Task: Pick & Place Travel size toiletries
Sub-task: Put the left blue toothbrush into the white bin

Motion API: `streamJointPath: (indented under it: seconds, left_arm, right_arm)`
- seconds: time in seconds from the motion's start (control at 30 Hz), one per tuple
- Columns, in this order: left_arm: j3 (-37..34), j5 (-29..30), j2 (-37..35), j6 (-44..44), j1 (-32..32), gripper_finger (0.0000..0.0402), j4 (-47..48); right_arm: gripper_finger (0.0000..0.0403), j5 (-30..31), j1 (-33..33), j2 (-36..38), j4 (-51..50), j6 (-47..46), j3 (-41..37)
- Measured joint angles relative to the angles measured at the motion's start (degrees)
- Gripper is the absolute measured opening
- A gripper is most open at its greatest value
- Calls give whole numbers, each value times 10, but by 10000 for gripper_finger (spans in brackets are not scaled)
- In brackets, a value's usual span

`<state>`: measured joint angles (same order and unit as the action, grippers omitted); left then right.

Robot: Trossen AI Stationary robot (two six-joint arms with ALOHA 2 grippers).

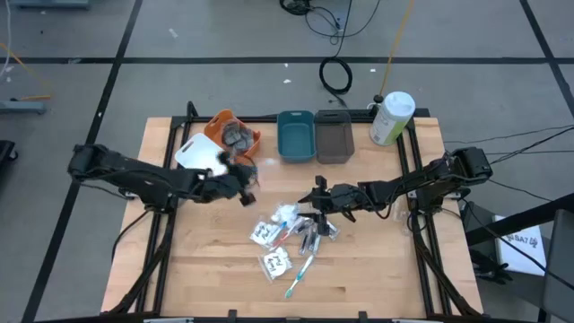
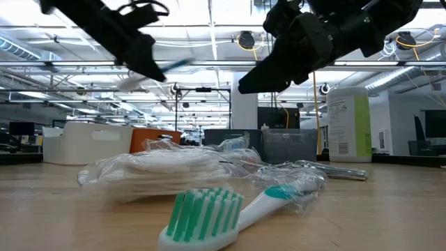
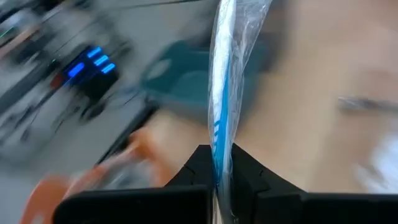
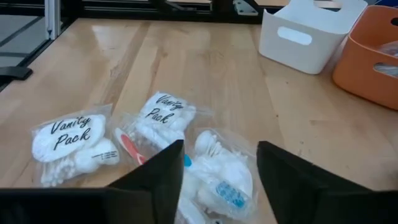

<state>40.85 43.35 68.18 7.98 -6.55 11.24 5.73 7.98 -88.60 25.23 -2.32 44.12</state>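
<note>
Left gripper above table near orange bin and white bin, fingers pressed together, pinching clear-wrapped toothbrush, lifted off wood. Teal bin and grey bin along far edge, big bottle at far right corner. Mid-table pile: Vanity Pack packets, wrapped cotton items, bare teal-white toothbrush nearest front edge. Right gripper hovers over pile, fingers spread, holding nothing.
</note>
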Motion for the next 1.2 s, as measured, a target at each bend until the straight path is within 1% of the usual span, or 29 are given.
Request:
streamJointPath:
  seconds: [0.13,0.2,0.4,0.5,0.57,0.73,0.9,1.03,1.2]
  left_arm:
    - [-49,86,-86,191,20,11,89]
    - [-83,111,-133,275,33,13,119]
    - [-190,121,-245,432,75,10,130]
    - [-239,120,-284,529,104,24,131]
    - [-261,111,-299,569,120,35,130]
    - [-291,107,-308,641,146,59,126]
    - [-291,107,-308,640,159,94,121]
    - [-291,107,-308,628,159,140,121]
    - [-291,107,-308,608,159,211,121]
  right_arm:
    - [216,0,0,0,1,0,0]
    - [218,1,0,0,2,0,0]
    - [208,1,0,0,2,0,0]
    - [202,1,0,0,7,0,0]
    - [200,2,0,0,8,0,0]
    - [199,1,0,0,7,0,0]
    - [197,2,0,0,7,0,0]
    - [197,2,0,0,7,0,0]
    - [196,2,0,0,7,0,0]
